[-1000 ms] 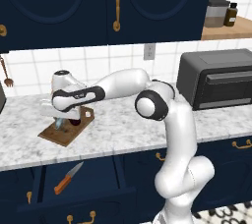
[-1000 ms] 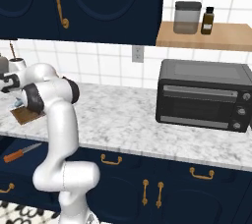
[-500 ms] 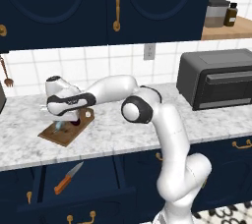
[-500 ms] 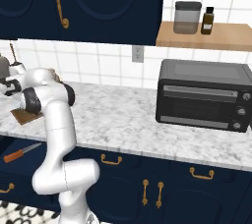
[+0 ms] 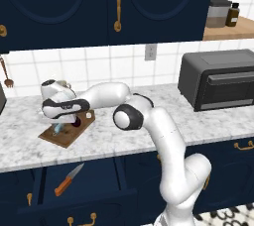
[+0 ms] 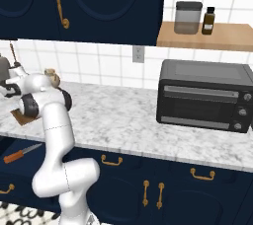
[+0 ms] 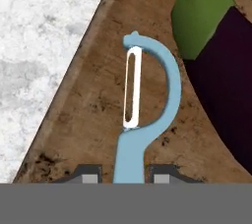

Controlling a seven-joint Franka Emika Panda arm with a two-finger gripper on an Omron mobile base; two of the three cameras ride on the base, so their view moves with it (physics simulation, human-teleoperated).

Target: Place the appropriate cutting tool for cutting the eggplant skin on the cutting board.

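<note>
Peeler: light-blue slim-handled peeler (image 7: 147, 120) lies flat on brown wooden cutting board (image 7: 88, 115), beside dark purple eggplant (image 7: 221, 70).
Gripper: gripper (image 7: 129, 175) tips flank the handle; grip or gap, cannot tell.

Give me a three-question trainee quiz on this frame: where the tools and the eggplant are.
1. True or false: the peeler lies on the cutting board.
2. Which lies in front of the lower cabinets, off the counter? A) the knife B) the eggplant C) the toaster oven
3. Fill in: in the hand view, the peeler's handle runs between the two ____ of the hand.

Key: 1 true. 2 A. 3 fingertips; whether they are pressing the handle cannot be told.
</note>
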